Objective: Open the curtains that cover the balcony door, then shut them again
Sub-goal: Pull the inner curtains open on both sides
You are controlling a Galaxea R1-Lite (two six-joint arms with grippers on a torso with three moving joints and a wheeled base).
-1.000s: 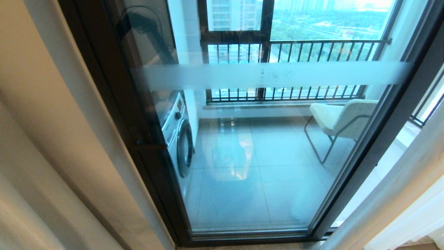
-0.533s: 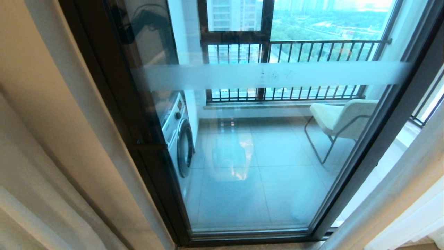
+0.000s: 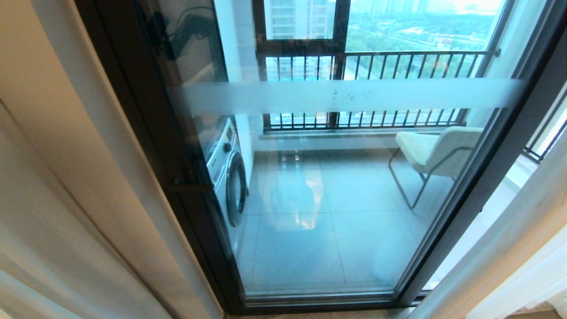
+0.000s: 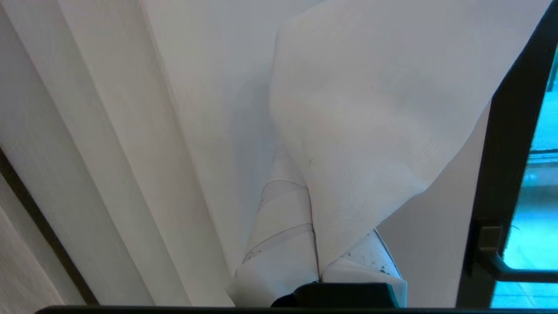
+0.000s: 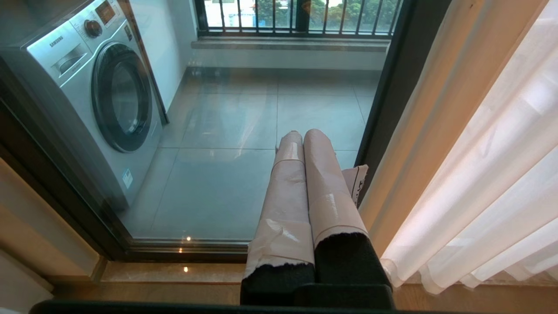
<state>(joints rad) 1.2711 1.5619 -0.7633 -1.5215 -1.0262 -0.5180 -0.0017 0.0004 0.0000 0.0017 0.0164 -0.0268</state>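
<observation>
The balcony door (image 3: 336,186) glass blocks any reach forward, its dark frame standing on both sides. Curtains (image 4: 362,131) drape over and around the left gripper (image 4: 311,192), crowding it. Open air surrounds the right gripper (image 5: 303,139), short of the glass.

At the head view's lower left, the white curtain (image 3: 26,292) fold has slid further down toward the corner
</observation>
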